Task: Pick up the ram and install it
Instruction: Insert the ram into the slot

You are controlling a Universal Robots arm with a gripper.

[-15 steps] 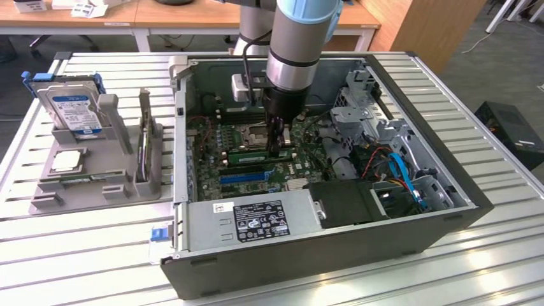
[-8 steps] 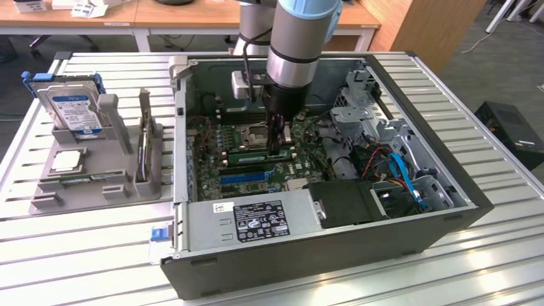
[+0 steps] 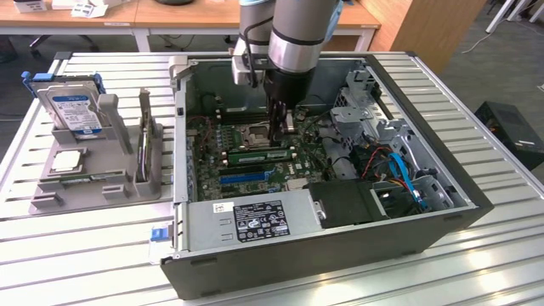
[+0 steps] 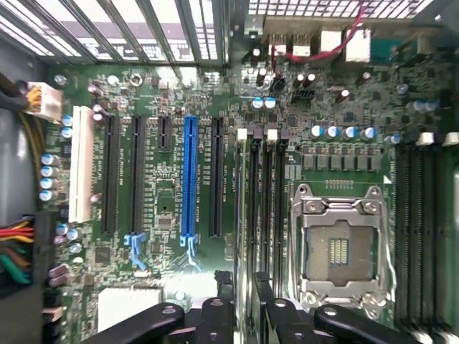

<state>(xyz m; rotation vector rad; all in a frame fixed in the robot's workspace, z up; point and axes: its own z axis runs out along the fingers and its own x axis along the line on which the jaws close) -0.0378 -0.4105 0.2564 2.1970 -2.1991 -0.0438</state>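
Exterior view | your tool (image 3: 289,124) hangs over the ram (image 3: 259,154) seated in motherboard, grip state unclear | ram: light, stiff, fragile; hold long edges.

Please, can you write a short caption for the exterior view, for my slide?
Robot arm's tool reaches into the open computer case, just above the ram on the motherboard.

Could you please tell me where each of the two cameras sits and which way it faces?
Exterior view: high off the arm, angled down at the open black computer case; the arm and gripper reach inside.
Wrist view: on the wrist, facing straight onto the green motherboard; black gripper linkage shows.
Shared: the long blue motherboard slot.
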